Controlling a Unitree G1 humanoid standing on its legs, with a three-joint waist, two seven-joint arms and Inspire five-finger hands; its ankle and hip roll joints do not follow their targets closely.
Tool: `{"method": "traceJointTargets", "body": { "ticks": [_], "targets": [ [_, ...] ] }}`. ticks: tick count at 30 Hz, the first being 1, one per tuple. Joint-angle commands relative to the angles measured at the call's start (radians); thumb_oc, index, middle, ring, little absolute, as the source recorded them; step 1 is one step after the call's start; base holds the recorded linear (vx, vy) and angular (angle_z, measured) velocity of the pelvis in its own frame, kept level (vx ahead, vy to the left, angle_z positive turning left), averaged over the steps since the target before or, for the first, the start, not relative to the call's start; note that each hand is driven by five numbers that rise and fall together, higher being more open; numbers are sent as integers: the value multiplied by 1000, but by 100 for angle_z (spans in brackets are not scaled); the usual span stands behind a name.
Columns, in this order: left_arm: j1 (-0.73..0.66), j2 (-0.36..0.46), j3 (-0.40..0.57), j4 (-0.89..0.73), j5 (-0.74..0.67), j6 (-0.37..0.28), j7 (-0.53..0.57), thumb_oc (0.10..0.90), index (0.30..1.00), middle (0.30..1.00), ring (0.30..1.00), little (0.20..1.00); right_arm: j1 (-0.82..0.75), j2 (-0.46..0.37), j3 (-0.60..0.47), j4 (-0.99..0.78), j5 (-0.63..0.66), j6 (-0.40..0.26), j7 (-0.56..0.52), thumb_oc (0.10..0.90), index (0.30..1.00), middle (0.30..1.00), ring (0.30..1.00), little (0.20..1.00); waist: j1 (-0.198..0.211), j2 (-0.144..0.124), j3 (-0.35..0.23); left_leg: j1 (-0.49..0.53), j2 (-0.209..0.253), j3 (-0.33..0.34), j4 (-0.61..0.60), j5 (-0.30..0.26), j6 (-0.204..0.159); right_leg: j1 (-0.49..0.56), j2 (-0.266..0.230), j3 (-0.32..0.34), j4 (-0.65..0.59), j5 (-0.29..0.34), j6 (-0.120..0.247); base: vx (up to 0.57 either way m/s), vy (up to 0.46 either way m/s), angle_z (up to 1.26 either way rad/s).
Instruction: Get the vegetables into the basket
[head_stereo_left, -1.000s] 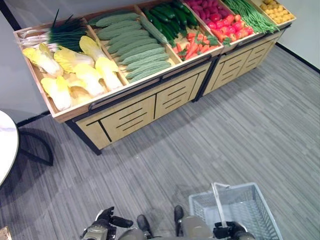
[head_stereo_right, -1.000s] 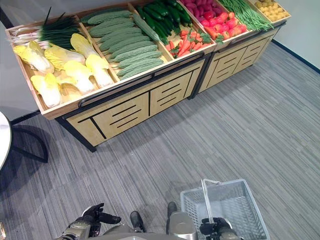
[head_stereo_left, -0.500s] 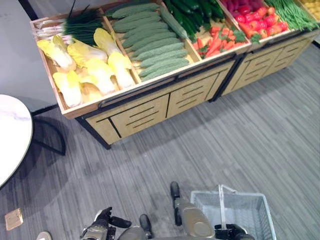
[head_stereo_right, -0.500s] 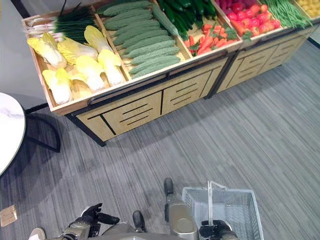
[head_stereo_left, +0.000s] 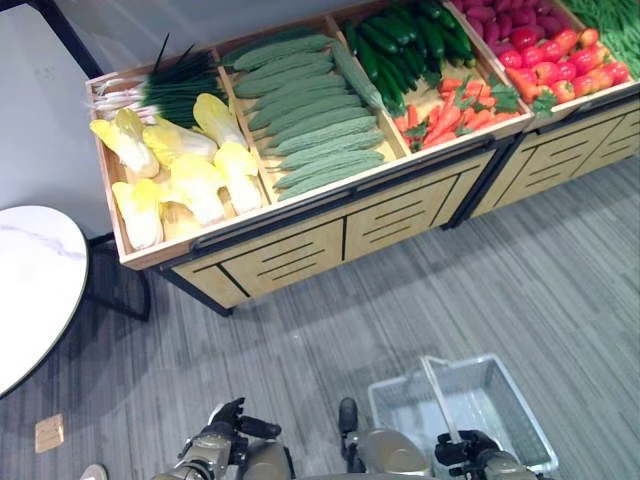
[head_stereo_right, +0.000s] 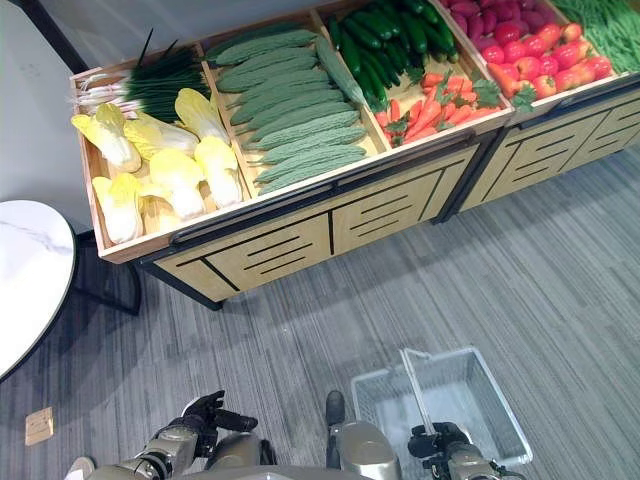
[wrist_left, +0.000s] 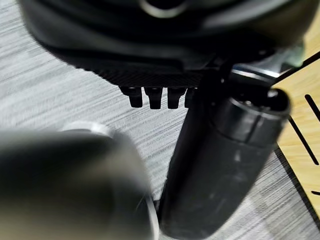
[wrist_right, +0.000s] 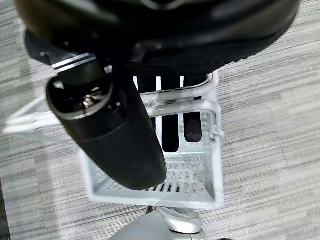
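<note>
The vegetables lie in a wooden stand (head_stereo_left: 300, 240): pale cabbages (head_stereo_left: 190, 175), green onions (head_stereo_left: 165, 85), ridged green gourds (head_stereo_left: 310, 115), dark cucumbers (head_stereo_left: 410, 40), carrots (head_stereo_left: 445, 105) and tomatoes (head_stereo_left: 560, 65). A pale grey plastic basket (head_stereo_left: 495, 385) hangs low over the floor in front of the stand, with nothing in it. My right hand (head_stereo_left: 462, 450) is curled round its handle (wrist_right: 170, 107), with the fingers (wrist_right: 170, 132) hooked over the bar. My left hand (head_stereo_left: 225, 428) hangs near the floor with its fingers (wrist_left: 152, 97) open and the thumb out, holding nothing.
A round white table (head_stereo_left: 30, 290) stands to the left of the stand. The stand's front has slotted drawer panels (head_stereo_left: 290, 260). A small tan square (head_stereo_left: 48, 432) lies on the grey carpet, and a shoe tip (head_stereo_left: 95, 472) shows at the lower left.
The whole picture has shifted: the stand sits further right and more of the round table has come into view, so the camera moved. The basket stays in my right hand.
</note>
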Motion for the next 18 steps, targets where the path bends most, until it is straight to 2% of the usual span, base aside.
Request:
{"method": "traceJointTargets", "body": {
  "ticks": [1, 2, 3, 4, 8, 18],
  "targets": [
    [-8, 17, -33, -13, -15, -18, 10, 900, 1000, 1000, 1000, 1000, -7, -43, -4, 0, -11, -10, -9, 400, 300, 300, 300, 300, -7, 16, 8, 74, -89, 11, -205, 3, 101, -47, -43, 116, 125, -161, 107, 77, 118, 20],
    [-4, 16, -34, -13, -17, -20, 11, 900, 1000, 1000, 1000, 1000, -6, -40, -4, 1, -10, -12, -12, 400, 300, 300, 300, 300, -6, 18, 8, 81, -94, 3, -206, 10, 101, -47, -40, 124, 133, -162, 110, 120, 197, -31],
    [-1, 20, -35, -17, -16, -20, 7, 900, 1000, 1000, 1000, 1000, -5, -31, -7, 2, -5, -15, -11, 400, 300, 300, 300, 300, -5, 18, 1, 100, -99, 10, -223, -12, 112, -50, -37, 145, 143, -162, 114, 120, 272, -66],
    [1, 26, -34, -19, -17, -23, 9, 900, 1000, 1000, 1000, 1000, -1, -23, -20, 5, 16, -17, -13, 400, 300, 300, 300, 300, -1, 18, -3, 120, -100, 40, -232, -21, 119, -47, -38, 162, 139, -156, 120, 130, 362, -86],
    [7, 48, -12, -29, -22, -24, 16, 900, 1000, 1000, 1000, 1000, -3, -2, -15, 10, 9, -16, -11, 400, 300, 300, 300, 300, 19, 11, -13, 153, -111, 74, -241, -50, 143, -36, -41, 210, 121, -138, 143, 52, 209, -50],
    [9, 63, 29, -72, -88, -43, 43, 900, 1000, 1000, 1000, 1000, 11, 10, -17, 19, 7, -17, -8, 400, 300, 300, 300, 300, 35, 2, -24, 182, -121, 93, -238, -76, 160, -24, -43, 240, 103, -122, 163, -8, 92, -16]
  ]
}}
